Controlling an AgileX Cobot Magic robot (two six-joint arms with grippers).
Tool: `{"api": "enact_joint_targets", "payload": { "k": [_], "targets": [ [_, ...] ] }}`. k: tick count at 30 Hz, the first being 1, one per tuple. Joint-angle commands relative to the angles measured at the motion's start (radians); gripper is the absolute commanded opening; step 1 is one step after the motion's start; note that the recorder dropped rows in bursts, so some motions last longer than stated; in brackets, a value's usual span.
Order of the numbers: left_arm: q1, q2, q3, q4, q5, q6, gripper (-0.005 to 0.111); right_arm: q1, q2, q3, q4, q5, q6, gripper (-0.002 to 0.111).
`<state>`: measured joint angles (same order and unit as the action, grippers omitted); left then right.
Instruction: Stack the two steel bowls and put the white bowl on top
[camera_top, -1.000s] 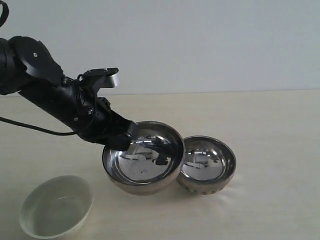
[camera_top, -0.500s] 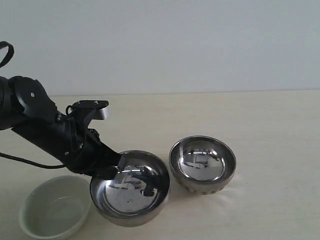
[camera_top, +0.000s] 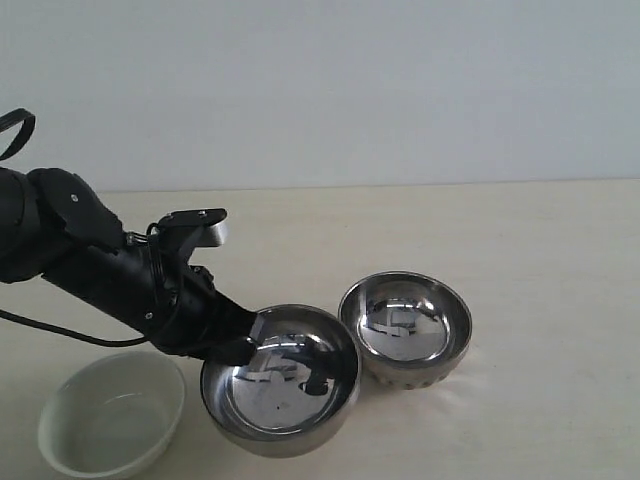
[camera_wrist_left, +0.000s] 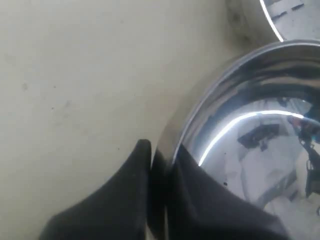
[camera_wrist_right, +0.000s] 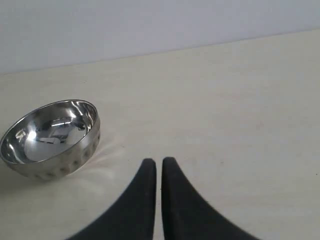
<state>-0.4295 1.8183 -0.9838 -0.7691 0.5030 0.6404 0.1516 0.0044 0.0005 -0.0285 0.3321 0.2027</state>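
- My left fingers (camera_wrist_left: 112, 205) clamp the rim of the smooth steel bowl (camera_top: 280, 385), one inside, one outside.
- Risk: the polished rim may pivot or slip in this narrow pinch.
- The ribbed steel bowl (camera_top: 405, 330) sits just beyond; a low carry would strike it.
- My right fingers (camera_wrist_right: 145, 200) are together, empty; the white bowl (camera_top: 112, 412) rests behind the left fingers.

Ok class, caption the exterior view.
Left claw grips smooth steel bowl by its rim, beside ribbed steel bowl; white bowl nearby.

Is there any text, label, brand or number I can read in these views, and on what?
None readable. The smooth steel bowl, the ribbed steel bowl and the white bowl carry no print. The bright shapes inside the steel bowls are reflections, not lettering.
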Motion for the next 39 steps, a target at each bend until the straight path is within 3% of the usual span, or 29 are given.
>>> {"api": "enact_joint_targets", "payload": {
  "k": [1,39],
  "targets": [
    [-0.005,0.011,0.003,-0.017,-0.016,0.005,0.004,-0.003,-0.004,0.000,-0.008,-0.010,-0.001,0.000],
    [-0.005,0.054,0.005,0.052,0.009,0.003,0.004,-0.003,-0.004,0.000,-0.008,-0.010,-0.001,0.000]
  ]
}}
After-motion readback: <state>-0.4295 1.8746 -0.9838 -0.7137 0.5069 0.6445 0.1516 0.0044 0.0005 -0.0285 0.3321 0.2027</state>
